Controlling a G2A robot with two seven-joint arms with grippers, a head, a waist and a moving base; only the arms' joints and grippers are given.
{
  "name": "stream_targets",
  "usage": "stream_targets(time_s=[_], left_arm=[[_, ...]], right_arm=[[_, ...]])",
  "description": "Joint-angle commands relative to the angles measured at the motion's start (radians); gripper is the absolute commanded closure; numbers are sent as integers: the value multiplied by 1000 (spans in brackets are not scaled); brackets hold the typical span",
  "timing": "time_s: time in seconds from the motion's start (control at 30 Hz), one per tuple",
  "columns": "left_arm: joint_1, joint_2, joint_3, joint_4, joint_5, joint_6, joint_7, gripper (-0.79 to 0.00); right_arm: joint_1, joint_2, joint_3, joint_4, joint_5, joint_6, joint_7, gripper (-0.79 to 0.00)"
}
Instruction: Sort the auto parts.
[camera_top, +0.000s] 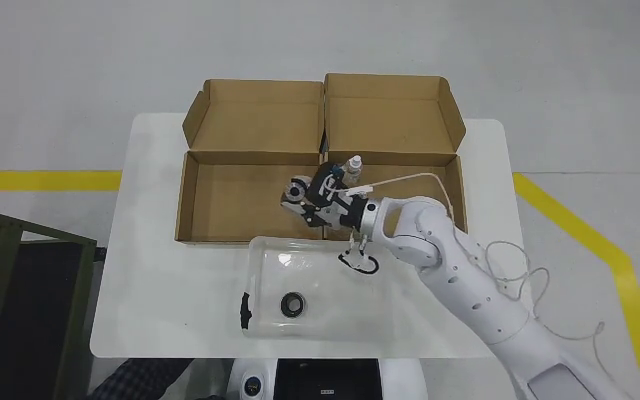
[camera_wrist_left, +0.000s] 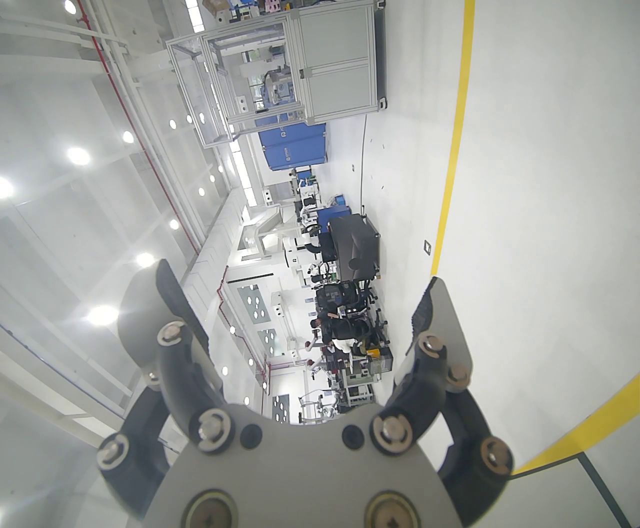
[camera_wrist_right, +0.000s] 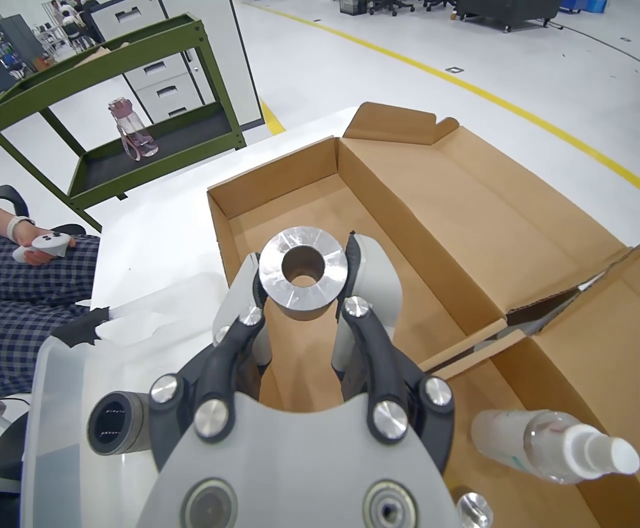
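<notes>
- Right tool (camera_wrist_right: 303, 263), nearest the right wrist camera, is clamped on a thick silver metal ring with a round bore (camera_wrist_right: 331, 265). Its two pads press the ring's curved outer wall, and the flat face is turned toward the camera.
- From the top view, the ring (camera_top: 296, 189) hangs above the bare floor of the left-hand brown cardboard box (camera_top: 225, 210), toward the end that adjoins the right-hand brown cardboard box (camera_top: 445, 195).
- That right-hand box holds a clear plastic spray bottle with a white nozzle (camera_wrist_right: 530, 445).
- One grey metal cylinder with a dark bore (camera_wrist_right: 117, 422) lies in the clear plastic bin (camera_top: 330, 320), which sits on the white table (camera_top: 150, 250) just in front of the boxes.
- Left tool (camera_wrist_left: 300, 277) is spread wide with nothing between its pads, and it points off into the room, well away from the work.
- Step in hand, as I judge it: delivery of the ring into the left-hand box.
- Next move calls for lowering the ring close to the cardboard floor, clear of the shared wall, then parting the pads. A heavy round piece may roll or knock the box if dropped from height.
- Afterwards, the cylinder in the bin looks like the remaining part to sort.
</notes>
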Motion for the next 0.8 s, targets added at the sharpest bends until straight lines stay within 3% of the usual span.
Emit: stream_targets(time_s=[0.0,0.77], left_arm=[[0,0,0,0,0,0,0,-785],[0,0,0,0,0,0,0,-785]], right_arm=[[25,-10,-20,32,-2,10,5,0],[235,-139,-198,334,-121,171,33,0]])
